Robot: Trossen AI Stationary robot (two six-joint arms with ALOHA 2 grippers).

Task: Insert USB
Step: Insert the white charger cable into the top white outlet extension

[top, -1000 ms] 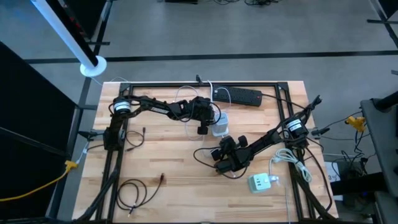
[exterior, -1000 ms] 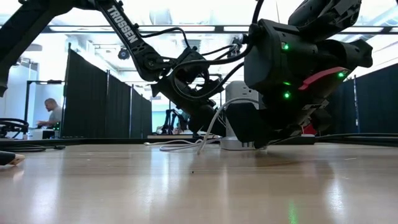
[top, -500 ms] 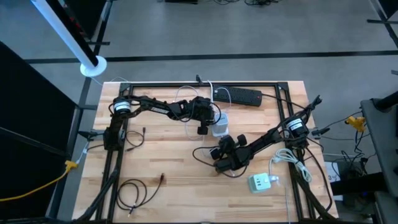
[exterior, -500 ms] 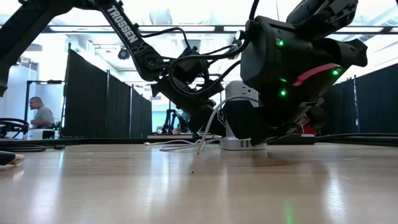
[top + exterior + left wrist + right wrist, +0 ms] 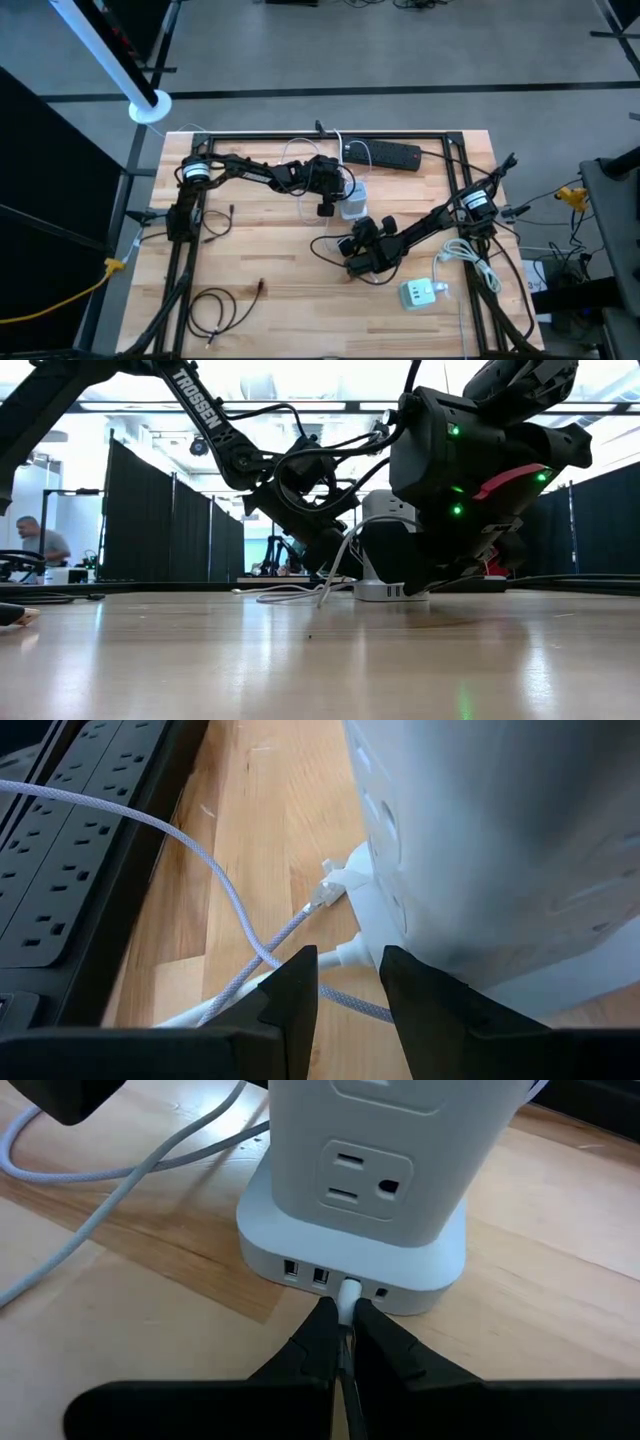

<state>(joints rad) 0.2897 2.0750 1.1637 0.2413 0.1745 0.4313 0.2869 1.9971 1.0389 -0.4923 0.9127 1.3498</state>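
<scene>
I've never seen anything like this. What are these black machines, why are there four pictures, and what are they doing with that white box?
These are two robot arms bolted to a wooden table. One picture looks straight down, one looks level across the tabletop, and two come from cameras on the arms' wrists.

The white box is a power tower with wall sockets and a row of small USB ports at its base. The right end effector is shut on a white USB plug, whose tip is at one of those ports. The left end effector is at the tower's far side, apparently steadying it.

Also on the table: a black power strip, a small white charger and loose cables.
</scene>
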